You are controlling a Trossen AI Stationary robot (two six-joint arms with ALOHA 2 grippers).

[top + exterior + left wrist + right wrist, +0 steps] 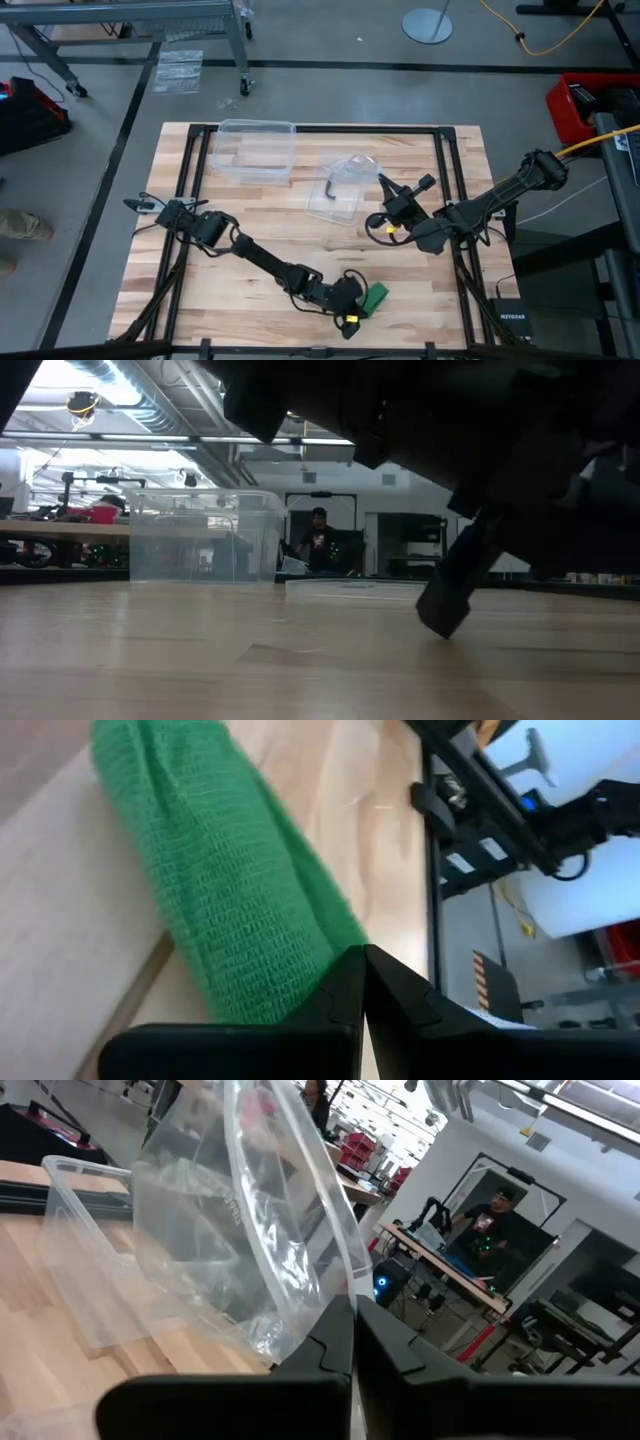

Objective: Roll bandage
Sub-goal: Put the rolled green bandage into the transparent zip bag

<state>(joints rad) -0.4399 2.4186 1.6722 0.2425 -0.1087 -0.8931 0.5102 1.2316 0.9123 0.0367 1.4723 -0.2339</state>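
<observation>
The bright green bandage (376, 297) lies as a compact wad on the wooden table near its near edge. It fills part of the left wrist view (220, 890). My left gripper (352, 312) is shut at the bandage's end (362, 960). My right gripper (388, 216) is at the table's middle right, shut (355, 1315) on a clear plastic bag (345, 190). My left gripper has its shut fingertips at the bandage's near end (335, 945), coming low and slanting along the table. The fingers hide how much cloth lies between them. The bandage rests on the table. My right gripper pinches the clear bag's edge (300, 1335) between its two fingers, from the table's right side. The bag stands up crumpled beyond the fingers, and its far part is held above the table (335, 205).
A clear plastic box (255, 150) stands at the table's far left of middle and shows in the low view (200, 535). A dark frame (445, 135) runs around the table top. A person (318, 545) stands in the room beyond.
</observation>
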